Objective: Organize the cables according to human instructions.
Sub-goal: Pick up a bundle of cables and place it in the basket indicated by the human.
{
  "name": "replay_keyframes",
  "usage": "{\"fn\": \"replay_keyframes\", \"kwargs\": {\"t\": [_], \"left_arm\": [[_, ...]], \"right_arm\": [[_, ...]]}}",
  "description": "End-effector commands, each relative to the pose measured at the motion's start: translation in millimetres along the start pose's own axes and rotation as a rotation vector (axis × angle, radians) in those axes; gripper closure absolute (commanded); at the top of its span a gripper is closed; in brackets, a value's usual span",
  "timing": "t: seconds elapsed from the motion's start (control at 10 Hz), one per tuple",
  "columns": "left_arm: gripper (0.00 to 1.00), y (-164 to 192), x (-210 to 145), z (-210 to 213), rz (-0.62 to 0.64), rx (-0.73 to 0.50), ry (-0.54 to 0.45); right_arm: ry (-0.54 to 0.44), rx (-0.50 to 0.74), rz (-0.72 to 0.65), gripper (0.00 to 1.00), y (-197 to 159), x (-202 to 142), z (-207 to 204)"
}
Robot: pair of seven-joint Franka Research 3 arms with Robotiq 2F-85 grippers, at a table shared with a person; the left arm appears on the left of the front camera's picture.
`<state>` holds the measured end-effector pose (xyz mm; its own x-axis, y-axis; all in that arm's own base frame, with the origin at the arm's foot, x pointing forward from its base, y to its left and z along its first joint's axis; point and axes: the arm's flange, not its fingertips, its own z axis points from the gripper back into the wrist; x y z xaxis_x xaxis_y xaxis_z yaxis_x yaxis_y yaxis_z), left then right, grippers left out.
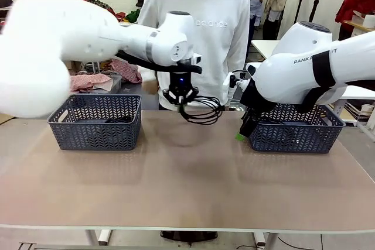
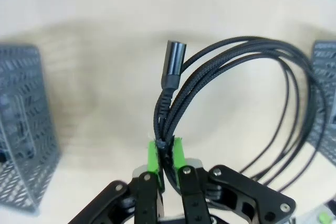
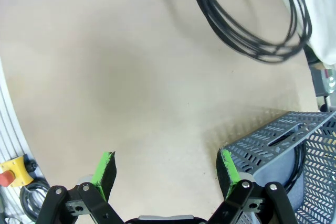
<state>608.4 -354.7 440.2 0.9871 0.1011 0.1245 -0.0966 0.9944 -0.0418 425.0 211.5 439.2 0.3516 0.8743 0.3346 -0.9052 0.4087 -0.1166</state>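
Note:
A coiled black cable (image 1: 202,111) hangs above the table's far middle, pinched in my left gripper (image 1: 183,102). In the left wrist view that gripper (image 2: 165,153) is shut on the cable (image 2: 231,72) where its loops bunch, and a chunky black plug (image 2: 173,64) sticks up from the bundle. My right gripper (image 1: 241,133) hovers well above the table near the right basket's left wall; its green pads (image 3: 107,169) stand wide apart over bare tabletop with nothing between them. The hanging cable (image 3: 247,22) also shows in the right wrist view. The human (image 1: 199,33) in a white sweatshirt stands behind the table.
Two dark grey perforated baskets stand on the table: the left basket (image 1: 94,130) holds a black cable (image 1: 120,120), and the right basket (image 1: 293,139) holds a black cord (image 3: 299,163). A red-and-yellow stop button (image 3: 10,171) sits at the table's near side. Clothes lie behind.

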Motion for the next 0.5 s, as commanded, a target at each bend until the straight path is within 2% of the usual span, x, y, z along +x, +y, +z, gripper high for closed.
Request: {"fn": "replay_keyframes", "kwargs": {"t": [0.0,0.4], "left_arm": [[1.0,49.7,-27.3,17.4,-0.007,-0.035,-0.003],[1.0,130.5,-38.8,48.9,-0.015,-0.116,-0.02]], "right_arm": [[-0.001,-0.008,-0.002,0.0,-0.5,0.1,0.7],[-0.001,-0.008,-0.002,0.0,-0.5,0.1,0.7]]}}
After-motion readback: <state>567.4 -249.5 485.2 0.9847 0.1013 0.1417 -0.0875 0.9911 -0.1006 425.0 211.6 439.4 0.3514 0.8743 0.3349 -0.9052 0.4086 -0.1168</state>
